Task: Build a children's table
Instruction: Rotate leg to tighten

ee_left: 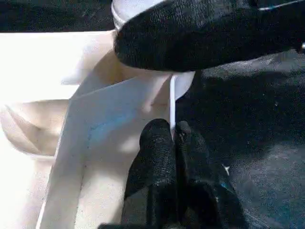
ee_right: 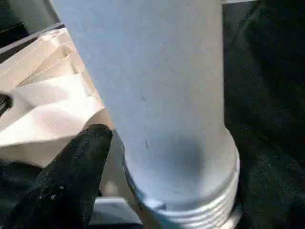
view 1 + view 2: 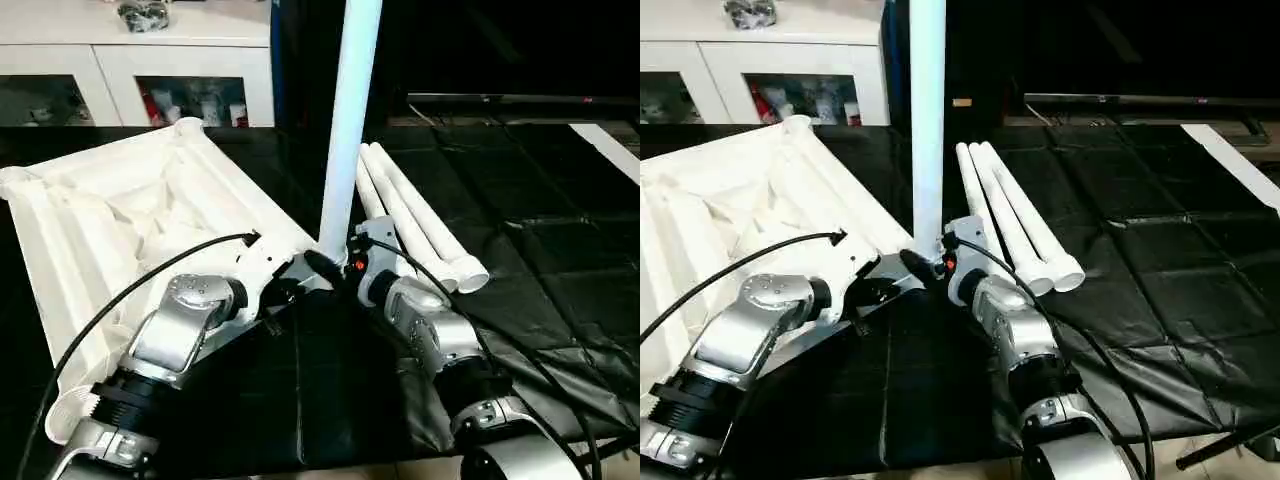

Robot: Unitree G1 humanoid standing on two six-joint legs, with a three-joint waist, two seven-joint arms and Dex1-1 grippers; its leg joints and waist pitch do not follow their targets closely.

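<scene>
Left wrist view: left gripper fingers closed on tabletop wall. Right gripper fingers spread around upright leg, grip uncertain.

Home room: white glass-door cabinet, dark TV

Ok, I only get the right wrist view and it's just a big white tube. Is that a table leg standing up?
Observer: Yes. That leg stands upright at the near corner of the tabletop, which lies ribbed side up.
Operator: Are there more legs?
Observer: Three spare legs lie side by side on the black mat, to the right of the upright one.
Operator: What's the other arm doing?
Observer: The left gripper is shut, its tips at the tabletop's thin edge near that corner.
</scene>
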